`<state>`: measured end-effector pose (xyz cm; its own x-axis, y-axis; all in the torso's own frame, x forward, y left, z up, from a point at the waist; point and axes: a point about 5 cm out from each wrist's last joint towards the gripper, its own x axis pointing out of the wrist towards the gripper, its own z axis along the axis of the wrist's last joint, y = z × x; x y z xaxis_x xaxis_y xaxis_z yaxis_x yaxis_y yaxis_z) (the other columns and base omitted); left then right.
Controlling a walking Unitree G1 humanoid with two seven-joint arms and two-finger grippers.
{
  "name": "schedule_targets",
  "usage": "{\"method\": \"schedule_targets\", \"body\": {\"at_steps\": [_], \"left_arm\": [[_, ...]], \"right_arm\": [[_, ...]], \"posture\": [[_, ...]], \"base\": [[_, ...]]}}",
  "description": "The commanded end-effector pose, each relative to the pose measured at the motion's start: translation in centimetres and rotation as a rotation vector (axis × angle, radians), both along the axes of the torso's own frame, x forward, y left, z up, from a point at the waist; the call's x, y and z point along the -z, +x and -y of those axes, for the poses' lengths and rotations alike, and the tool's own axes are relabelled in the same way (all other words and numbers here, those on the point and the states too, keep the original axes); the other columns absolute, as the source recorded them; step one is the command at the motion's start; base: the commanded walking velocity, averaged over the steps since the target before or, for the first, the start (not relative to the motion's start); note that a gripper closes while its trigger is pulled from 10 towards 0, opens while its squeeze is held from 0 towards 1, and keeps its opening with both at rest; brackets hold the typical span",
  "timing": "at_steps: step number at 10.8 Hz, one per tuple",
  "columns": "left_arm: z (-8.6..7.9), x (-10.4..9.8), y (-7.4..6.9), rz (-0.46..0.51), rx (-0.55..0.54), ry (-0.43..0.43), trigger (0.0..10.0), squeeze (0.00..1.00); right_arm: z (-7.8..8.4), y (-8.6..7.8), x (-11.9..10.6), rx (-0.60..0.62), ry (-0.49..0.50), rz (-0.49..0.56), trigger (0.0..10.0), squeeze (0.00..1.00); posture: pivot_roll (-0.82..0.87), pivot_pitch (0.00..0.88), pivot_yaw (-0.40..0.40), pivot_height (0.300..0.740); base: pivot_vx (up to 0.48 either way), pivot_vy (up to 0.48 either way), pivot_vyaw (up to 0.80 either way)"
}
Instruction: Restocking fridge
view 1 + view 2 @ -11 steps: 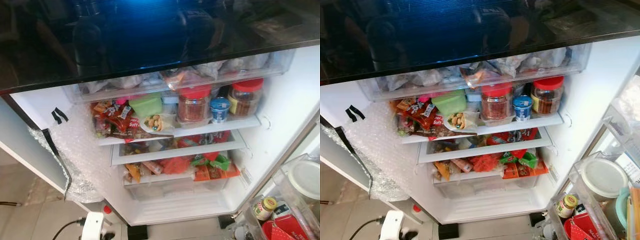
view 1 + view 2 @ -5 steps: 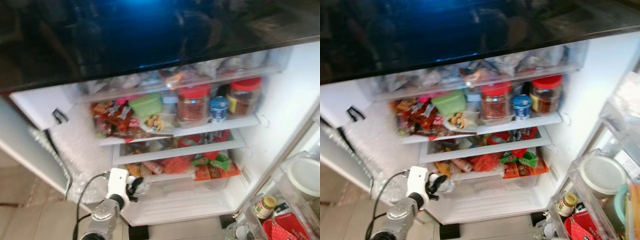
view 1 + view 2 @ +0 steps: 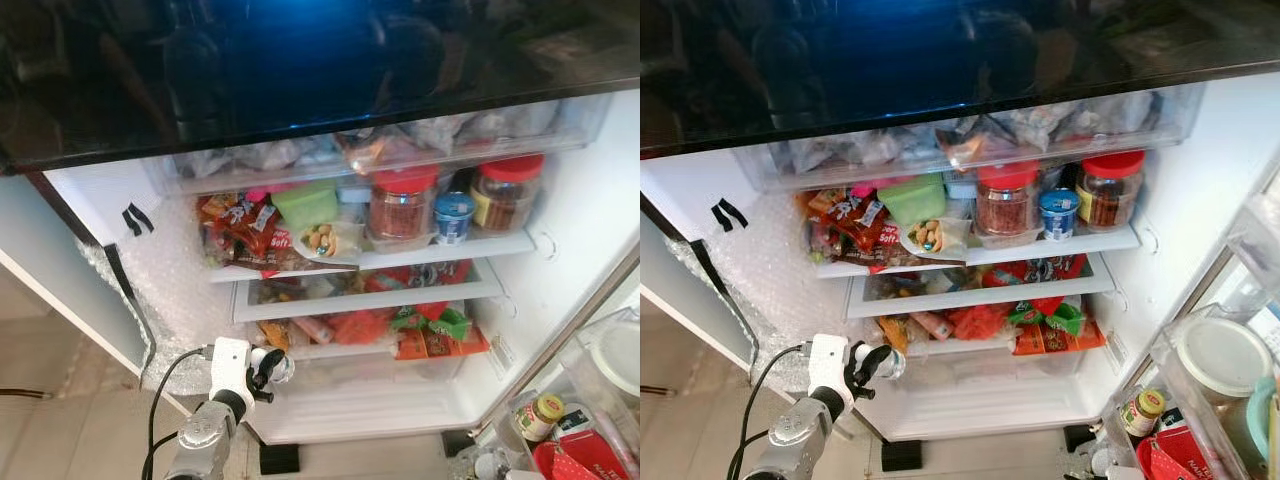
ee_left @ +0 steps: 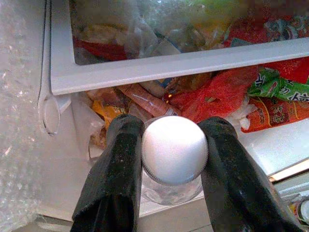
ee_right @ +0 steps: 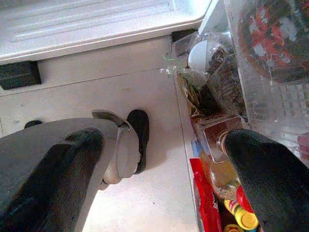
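Fridge (image 3: 560, 230) restock, placing step by the look of it. Left gripper (image 4: 174, 159) is clamped on a small clear jar (image 4: 174, 151) with a white screw lid; the two black fingers (image 4: 116, 179) pinch it on opposite sides just under the lid, so the lid points back at the wrist camera and the glass body points into the fridge. Side grip keeps the base free for setting down.

In the head views the left gripper (image 3: 262, 368) hovers low at the left front of the open fridge, just outside the lower compartment, level with the crisper drawer (image 3: 370, 375).

Right gripper (image 5: 159, 159) hangs idle over the floor by the door bins, fingers spread wide, holding nothing.

Room, as a judgement:
- Top shelf (image 3: 400, 258) is packed: red-lid jars (image 3: 403, 205), blue-lid tub (image 3: 453, 215), green box (image 3: 305, 205), snack packs (image 3: 240, 235). Little free edge.
- Middle shelf (image 3: 370, 300) and the tray below it are full of packets.
- Bare white floor (image 3: 370, 410) at the fridge bottom looks open, and nearest the jar.
- Left wall carries bubble wrap (image 3: 170, 300), close beside the gripper; drawer lip just ahead. Likely snag points.
- Door bins (image 3: 590, 400) on the right hold a lidded container and small bottles.
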<state>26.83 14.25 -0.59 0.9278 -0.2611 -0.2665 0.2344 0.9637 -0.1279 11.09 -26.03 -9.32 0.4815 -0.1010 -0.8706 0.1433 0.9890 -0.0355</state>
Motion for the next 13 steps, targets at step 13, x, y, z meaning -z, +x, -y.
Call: {"method": "schedule_targets", "body": {"at_steps": [13], "left_arm": [[-0.2,-3.0,2.0,0.153,0.026,0.009,10.0,0.0]], "right_arm": [[0.3,-1.0,-0.1,0.033,-0.034,0.071,10.0,0.0]], "posture": [[-0.16,0.091,0.136,0.627]], "base": [[0.0,0.0,0.0]]}}
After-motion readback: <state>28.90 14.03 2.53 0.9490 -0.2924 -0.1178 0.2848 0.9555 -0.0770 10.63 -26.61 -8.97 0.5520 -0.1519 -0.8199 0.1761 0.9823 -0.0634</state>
